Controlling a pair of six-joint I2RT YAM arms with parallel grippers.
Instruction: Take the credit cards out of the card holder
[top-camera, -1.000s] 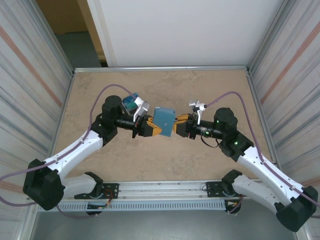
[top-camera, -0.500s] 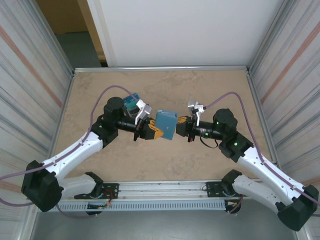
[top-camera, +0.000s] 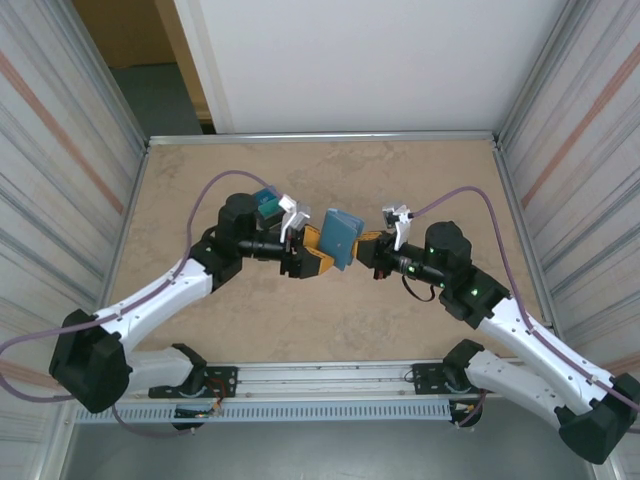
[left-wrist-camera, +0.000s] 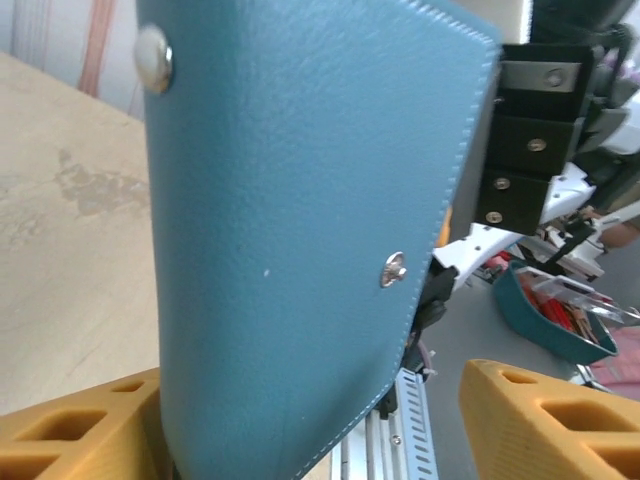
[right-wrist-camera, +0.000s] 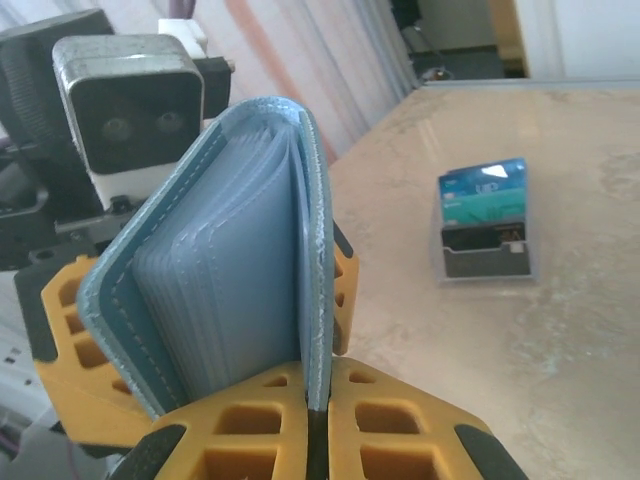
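Well, on the top external view the card holder (top-camera: 340, 238) was held up over the middle of the table (top-camera: 430, 180), with the left gripper (top-camera: 318, 252) on one side of it and the right gripper (top-camera: 360, 246) on the other. A small black stand (top-camera: 265, 203) sat on the table just behind the left wrist. Over on the left wrist view, the holder's teal outer face, snap studs and all, stood between that gripper's orange fingers (left-wrist-camera: 70, 435). One finger lay against the cover and the other stood apart with a gap showing, so those jaws read as wide open around the holder rather than clamping it. And on the right wrist view the right gripper's jaws were nearly closed, nipping one cover leaf, with the holder splayed and its grey-blue pocket panels (right-wrist-camera: 210, 300) fanned out. Beyond, on the table, the black stand carried blue and teal credit cards (right-wrist-camera: 485, 192), well apart from the holder. So, by my reckoning, some cards were already out; whether any remained in the pockets could not be told.
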